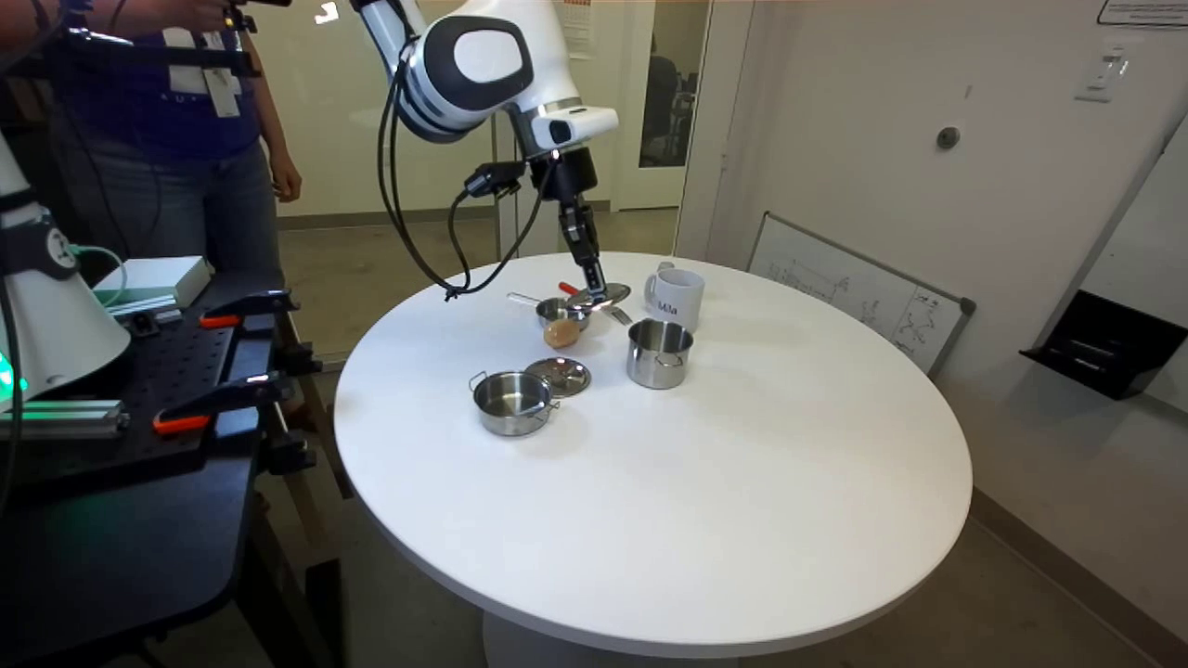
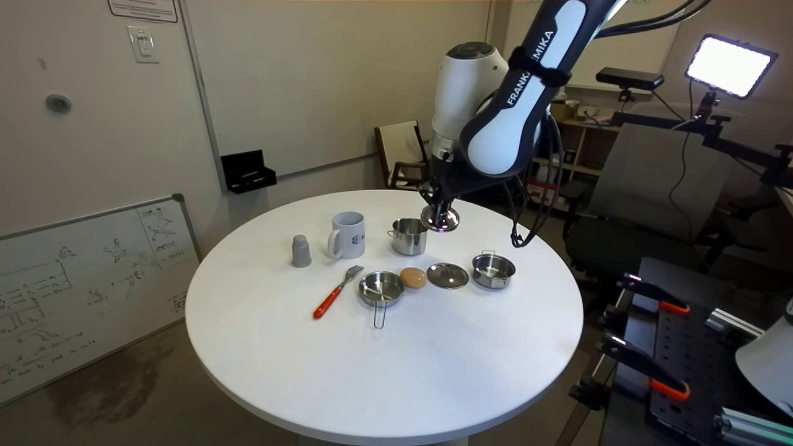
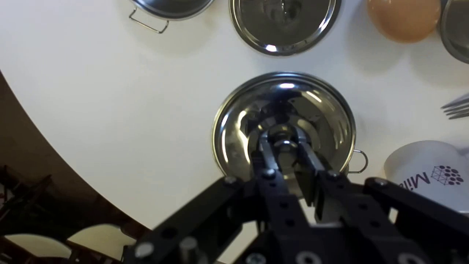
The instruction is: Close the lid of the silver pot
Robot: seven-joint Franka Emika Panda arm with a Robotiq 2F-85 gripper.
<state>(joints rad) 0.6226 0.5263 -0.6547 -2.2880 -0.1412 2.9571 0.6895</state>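
Claw [image 3: 283, 137]: clenched on the lid [image 3: 282, 106], pinching its knob [image 3: 285, 143]; the fingers [image 3: 269, 154] stand only as far apart as the knob between them.
Lid: hanging from the claw, off the surface [image 1: 742, 482], near the pot [image 1: 658, 362]; in an exterior view, a clear gap shows between lid and pot.
Pot: upright on the surface, its mouth uncovered in both exterior views; in the wrist view the lid hides nearly all of it, a wire handle [image 3: 366, 161] showing past the edge.
Second lid [image 2: 447, 279]: flat on the surface, between the bowl [image 1: 509, 422] and the egg [image 2: 413, 277].
Bowl: shallow, upright, near the second lid but apart from it.
Egg: brown, just beside the pan [image 2: 380, 301]; whether they touch, I cannot tell.
Pan: upright, between the egg and the fork [image 2: 336, 292].
Fork: red-handled, prongs toward the mug [image 1: 676, 297].
Mug: white, upright, near the pot.
Container [image 2: 301, 253]: grey, upright, beside the mug.
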